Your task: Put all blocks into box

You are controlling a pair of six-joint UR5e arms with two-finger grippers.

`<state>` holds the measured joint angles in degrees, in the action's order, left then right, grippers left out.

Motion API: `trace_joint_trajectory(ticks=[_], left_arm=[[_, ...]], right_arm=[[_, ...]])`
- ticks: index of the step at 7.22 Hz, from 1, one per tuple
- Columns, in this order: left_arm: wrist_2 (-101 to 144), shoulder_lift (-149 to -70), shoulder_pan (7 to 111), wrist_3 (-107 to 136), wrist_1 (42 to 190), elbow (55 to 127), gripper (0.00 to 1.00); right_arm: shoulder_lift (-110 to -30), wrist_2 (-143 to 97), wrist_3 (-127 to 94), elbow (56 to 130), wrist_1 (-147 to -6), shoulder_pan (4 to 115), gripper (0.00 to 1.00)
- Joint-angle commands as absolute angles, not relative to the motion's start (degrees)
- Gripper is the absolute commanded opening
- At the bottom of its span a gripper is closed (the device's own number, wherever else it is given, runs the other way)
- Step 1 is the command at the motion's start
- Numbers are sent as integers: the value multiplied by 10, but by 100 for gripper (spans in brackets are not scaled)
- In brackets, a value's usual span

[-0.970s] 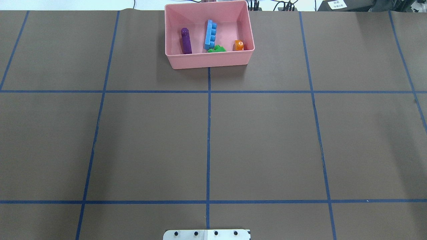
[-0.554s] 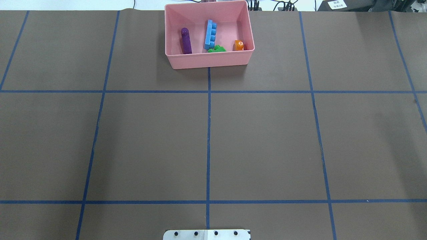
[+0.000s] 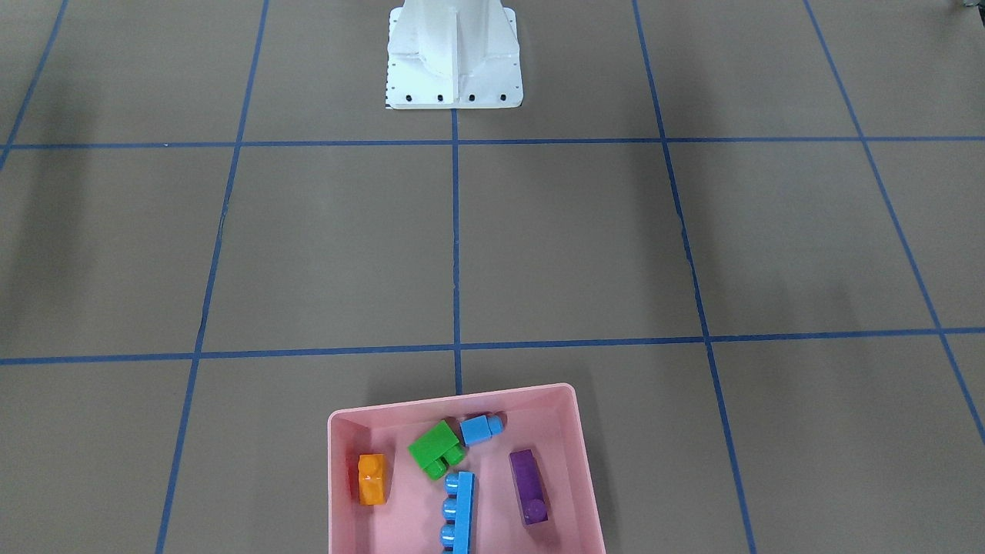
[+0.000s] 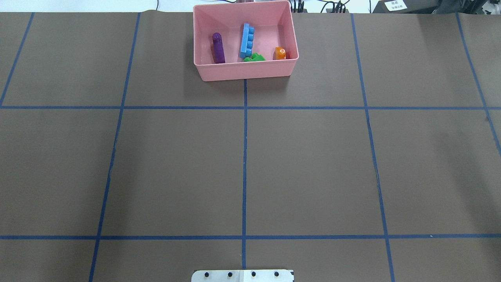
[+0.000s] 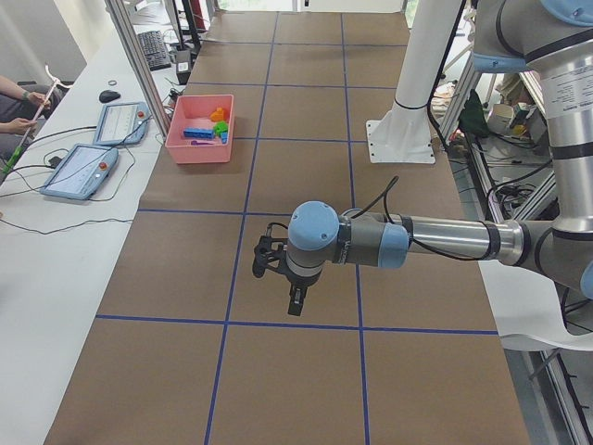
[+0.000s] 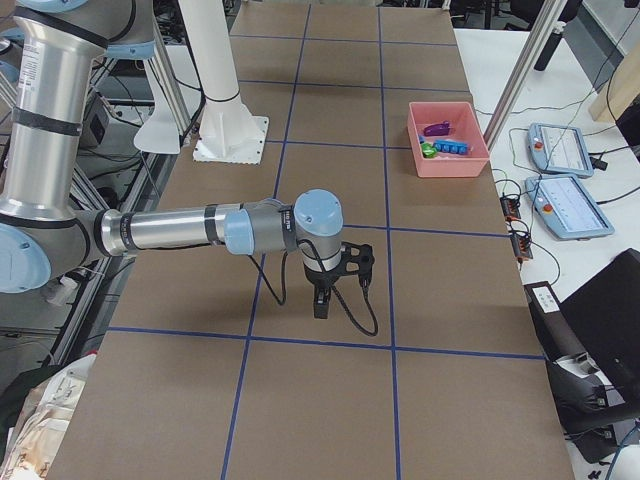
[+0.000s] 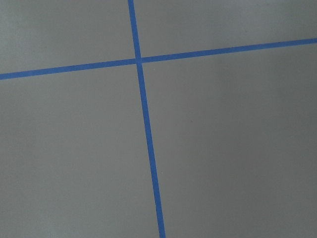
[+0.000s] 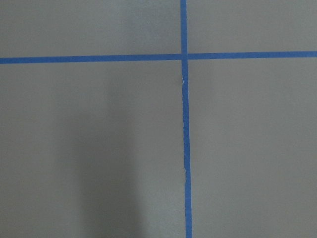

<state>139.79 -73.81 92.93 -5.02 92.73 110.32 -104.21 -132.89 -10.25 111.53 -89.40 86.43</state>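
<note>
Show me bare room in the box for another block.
Free: box floor between orange block and long blue block; table between box and base. Crowded: green block, small blue block and long blue bunch together, purple block alongside.

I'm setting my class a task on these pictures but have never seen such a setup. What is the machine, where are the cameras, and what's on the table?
It is a two-armed robot on a white base, at a brown table marked with blue tape. Two cameras look down from above, two from the table's ends, and two sit on the wrists, seeing only table. The left gripper and right gripper hang above the table with no block; open or shut is unclear. The pink box holds all five blocks: orange block, green block, small blue block, long blue block, purple block.
</note>
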Motion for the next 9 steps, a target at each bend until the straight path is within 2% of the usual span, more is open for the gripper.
trace_joint_trajectory(ticks=[1, 9], left_arm=[[1397, -737, 931, -50, 927, 1105, 100], [1397, -723, 930, -51, 929, 1110, 100]], right_arm=[[-1042, -1331, -110, 1115, -886, 860, 100], [-1042, -1331, -110, 1116, -882, 853, 100]])
